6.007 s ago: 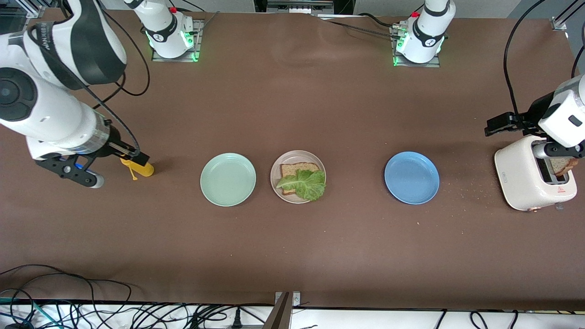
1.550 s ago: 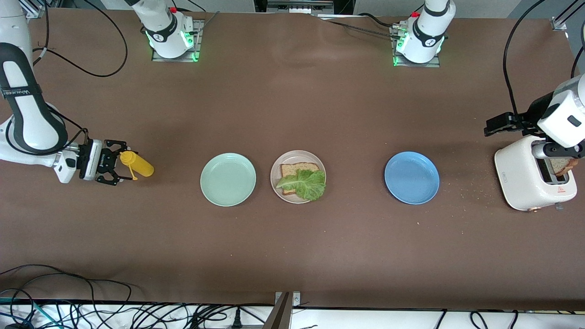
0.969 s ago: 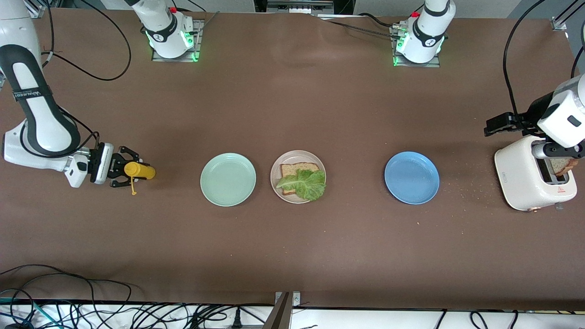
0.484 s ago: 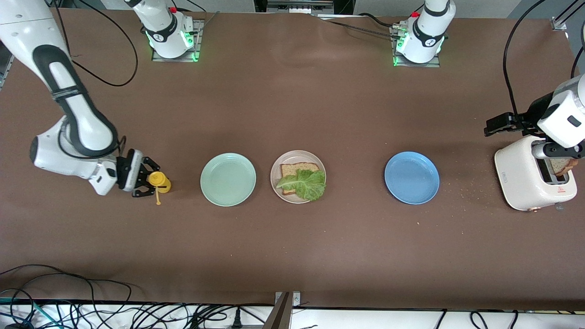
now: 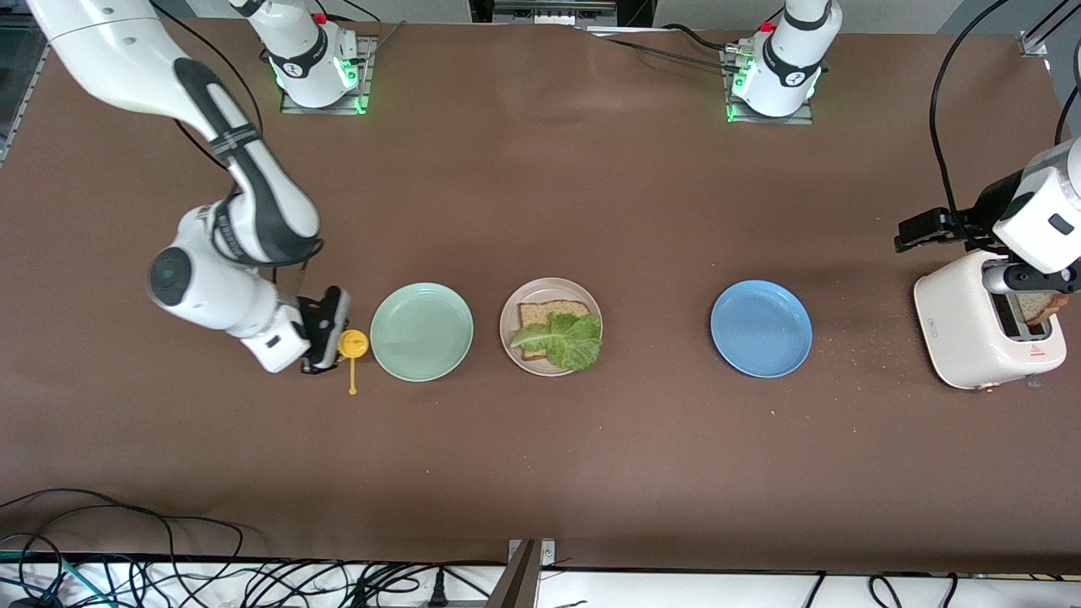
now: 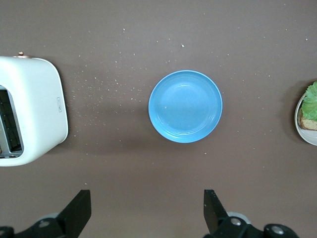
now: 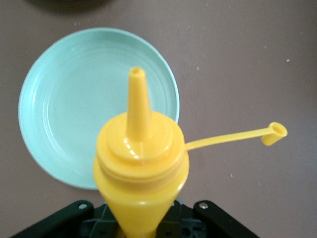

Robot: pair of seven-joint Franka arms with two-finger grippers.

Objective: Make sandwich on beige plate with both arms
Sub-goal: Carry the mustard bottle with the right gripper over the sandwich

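Observation:
The beige plate (image 5: 509, 314) lies mid-table with one brown bread slice (image 5: 540, 312) on it and a green lettuce leaf (image 5: 564, 339) on the slice. A second bread slice (image 5: 1040, 306) sticks out of the white toaster (image 5: 971, 329). My right gripper (image 7: 143, 223) is shut on a yellow squeeze bottle (image 7: 141, 158), nozzle up, over the table beside the mint green plate (image 5: 420, 331). The bottle's cap (image 7: 275, 133) dangles on its tether. My left gripper (image 6: 147, 213) waits open and empty, high over the toaster's end of the table.
A blue plate (image 5: 760, 328) sits between the beige plate and the toaster, with crumbs scattered on the brown table near it. Cables run along the table edge nearest the front camera.
My right gripper closed on the yellow bottle at the right arm's end of the table and carried it up beside the mint green plate. The left arm has not moved.

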